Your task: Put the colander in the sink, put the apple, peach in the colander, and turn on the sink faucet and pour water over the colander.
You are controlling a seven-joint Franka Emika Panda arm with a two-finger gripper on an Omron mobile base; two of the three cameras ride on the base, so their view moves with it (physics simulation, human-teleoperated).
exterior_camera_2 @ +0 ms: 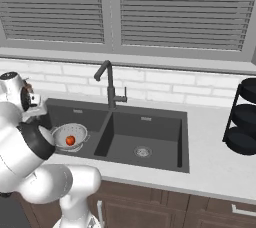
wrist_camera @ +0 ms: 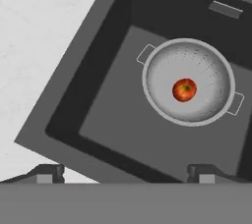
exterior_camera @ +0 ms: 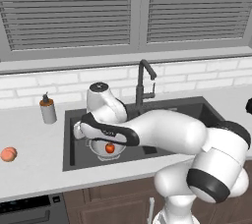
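The silver perforated colander (wrist_camera: 206,61) stands in the left basin of the dark double sink (wrist_camera: 106,115), with its two small handles showing. The red apple (wrist_camera: 184,90) lies in the middle of the colander (exterior_camera_2: 62,134), and this apple (exterior_camera_2: 70,141) also peeks out under my forearm as the apple (exterior_camera: 110,148). My gripper (wrist_camera: 126,174) hangs open and empty high above that basin, well clear of the colander. The pale orange-pink peach (exterior_camera: 8,154) rests on the counter far to the left of the sink (exterior_camera: 69,139). The dark gooseneck faucet (exterior_camera: 143,83) rises behind the divider between the basins.
A grey soap dispenser (exterior_camera: 47,109) stands on the counter left of the sink. A dark tiered rack (exterior_camera_2: 244,118) sits on the counter at the right. The right basin (exterior_camera_2: 150,137) has a round drain (exterior_camera_2: 142,151). A white tiled wall and shuttered window are behind.
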